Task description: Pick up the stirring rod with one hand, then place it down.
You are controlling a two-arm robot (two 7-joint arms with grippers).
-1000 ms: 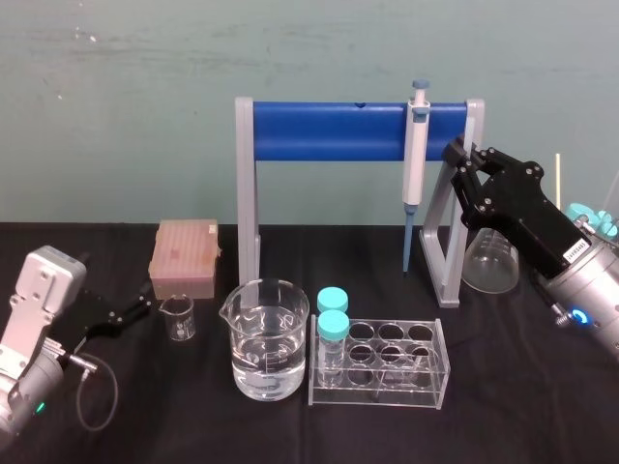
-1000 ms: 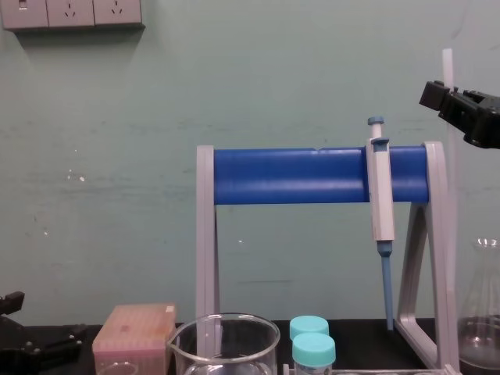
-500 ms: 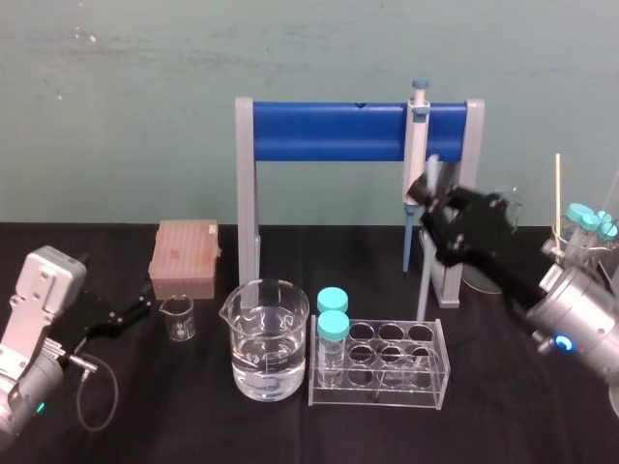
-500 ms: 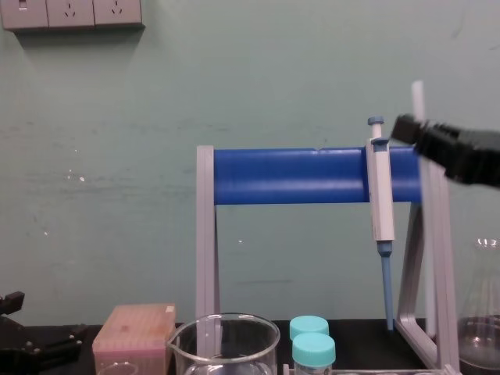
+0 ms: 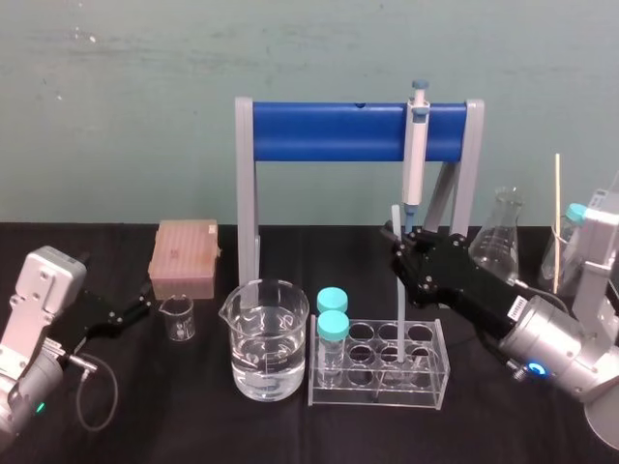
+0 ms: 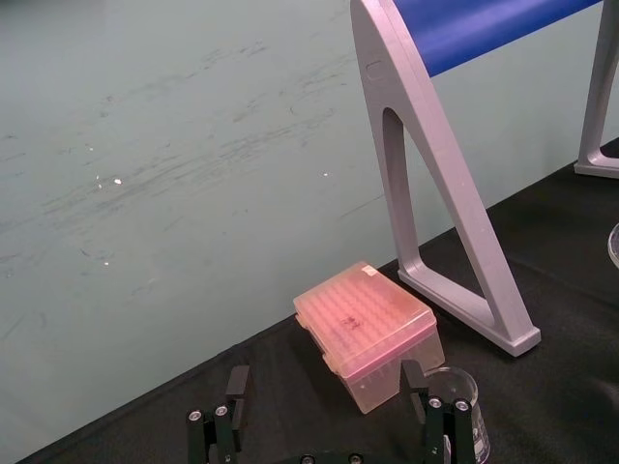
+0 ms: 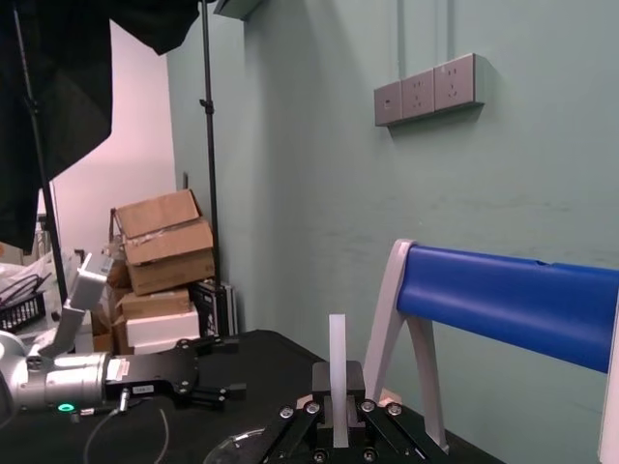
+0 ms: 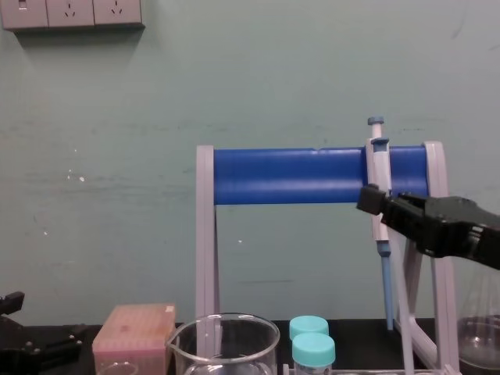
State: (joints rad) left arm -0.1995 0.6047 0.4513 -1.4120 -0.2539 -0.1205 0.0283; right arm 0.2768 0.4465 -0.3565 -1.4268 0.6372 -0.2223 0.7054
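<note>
Swinging down from the upper right of the head view a second ago, the right gripper (image 5: 399, 253) now sits right of centre, its fingers clamped on the rod (image 5: 397, 314), which stands upright with its lower end apparently in a rack (image 5: 426, 391) hole. Placing looks close. Parked at lower left, the left gripper (image 5: 131, 311) has fingers (image 6: 235, 391) wide. Black counter (image 5: 290, 430), teal wall (image 5: 116, 116) behind

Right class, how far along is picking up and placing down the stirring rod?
Done: the pick-up; the right gripper is shut on the stirring rod, held upright. In hand: the rod's lower end appears to sit in a well of the test tube rack. Left: opening the gripper. The left gripper is parked by the small beaker.
</note>
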